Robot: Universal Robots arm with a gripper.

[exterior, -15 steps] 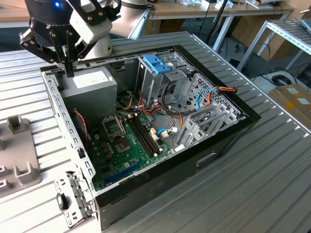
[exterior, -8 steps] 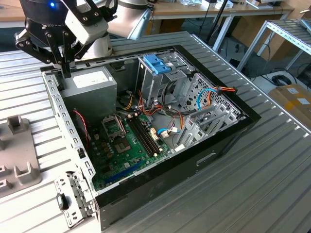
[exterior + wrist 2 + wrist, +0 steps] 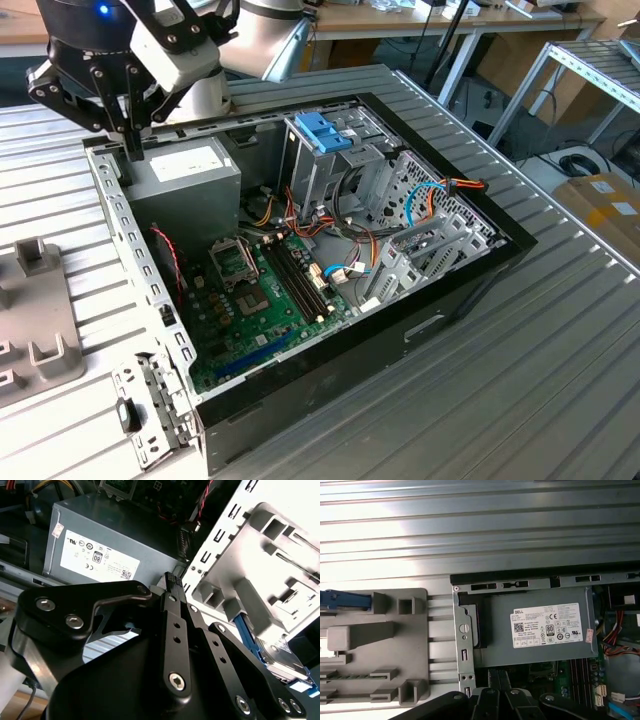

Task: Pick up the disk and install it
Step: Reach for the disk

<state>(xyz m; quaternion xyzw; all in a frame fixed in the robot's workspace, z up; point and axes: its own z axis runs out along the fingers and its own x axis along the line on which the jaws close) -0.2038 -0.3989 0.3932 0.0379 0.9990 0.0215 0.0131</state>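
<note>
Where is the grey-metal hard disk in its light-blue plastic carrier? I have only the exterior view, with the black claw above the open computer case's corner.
Observer: Outside the case. In the second wrist view the grey-metal disk in its light-blue carrier lies by the grey plastic holder block.
Operator: Is the claw on it?
Observer: No. There the claw is apart from it, with the case's perforated metal wall between them.
Operator: Which end of the holder?
Observer: In the first wrist view the carrier's blue rail sits at the end away from the case.
</note>
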